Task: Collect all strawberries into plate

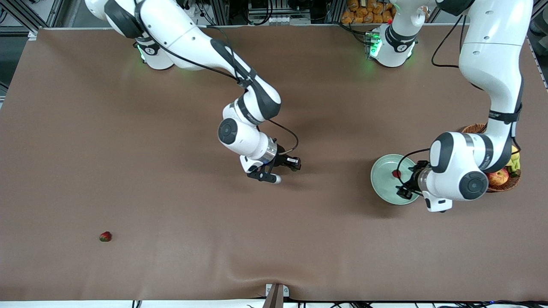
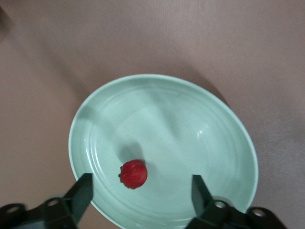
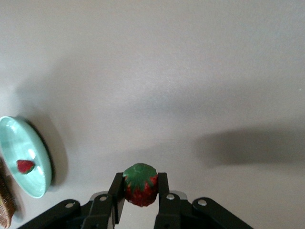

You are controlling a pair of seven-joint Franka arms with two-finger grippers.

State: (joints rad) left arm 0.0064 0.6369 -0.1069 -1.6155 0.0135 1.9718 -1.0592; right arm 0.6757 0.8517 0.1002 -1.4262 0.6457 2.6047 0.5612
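Strawberries — three small red berries with green leafy caps. One strawberry (image 2: 133,174) lies loose inside the plate, off-centre toward the rim, touching neither finger of the gripper above it. A second strawberry (image 3: 141,184) is up in the air, pinched between the fingers of the right gripper (image 3: 141,195), green cap showing on top. A third strawberry (image 1: 105,236) lies alone on the brown table (image 1: 171,239), toward the right arm's end and nearer the front camera than everything else.

Plate (image 1: 382,179) — round, smooth, pale mint-green, shallow raised rim with faint concentric rings; holds the one berry only. It sits toward the left arm's end of the table.

Basket (image 1: 474,128) — brown woven wicker, just beside the plate, largely hidden by the left arm; holds an apple (image 1: 498,177), red-yellow, and a yellow-green fruit that cannot be identified.

Left gripper (image 2: 142,191) — hovers over the plate, fingers spread wide, holding nothing.

Right gripper — over bare table near the middle, well apart from the plate.
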